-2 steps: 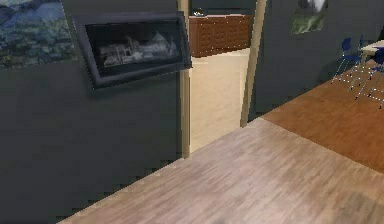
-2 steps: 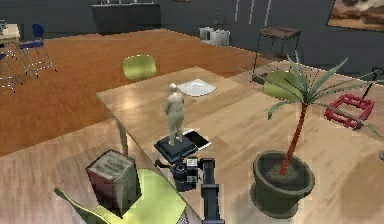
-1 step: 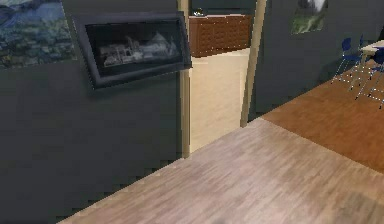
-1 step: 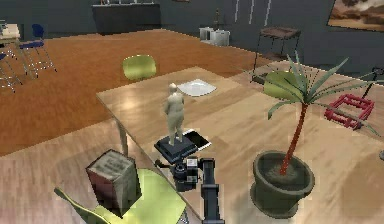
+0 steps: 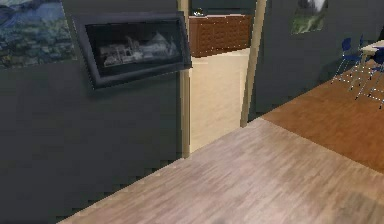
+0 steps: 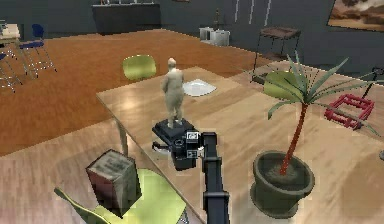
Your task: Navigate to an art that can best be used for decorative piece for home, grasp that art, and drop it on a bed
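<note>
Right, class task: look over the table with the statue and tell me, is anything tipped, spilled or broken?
Nothing stands out. The pale statue stands upright on its dark base on the table, the potted palm stands straight in its pot, and nothing looks spilled or broken.
</note>
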### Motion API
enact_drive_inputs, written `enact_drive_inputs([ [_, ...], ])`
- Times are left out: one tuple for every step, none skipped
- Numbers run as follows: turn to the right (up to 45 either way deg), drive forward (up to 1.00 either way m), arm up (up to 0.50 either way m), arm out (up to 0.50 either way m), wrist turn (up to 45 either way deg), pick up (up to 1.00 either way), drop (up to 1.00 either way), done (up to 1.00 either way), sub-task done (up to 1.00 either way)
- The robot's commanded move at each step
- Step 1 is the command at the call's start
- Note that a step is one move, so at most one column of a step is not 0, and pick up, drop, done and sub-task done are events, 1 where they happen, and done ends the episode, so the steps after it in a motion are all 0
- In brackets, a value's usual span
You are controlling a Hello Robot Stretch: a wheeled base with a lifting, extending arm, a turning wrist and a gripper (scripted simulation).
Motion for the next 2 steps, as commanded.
enact_drive_inputs([
  [0.0, 0.00, 0.22, 0.00, 0.0, 0.00, 0.00, 0.00, 0.00],
  [0.0, 0.00, 0.00, 0.00, -45.0, 0.00, 0.00, 0.00, 0.00],
])
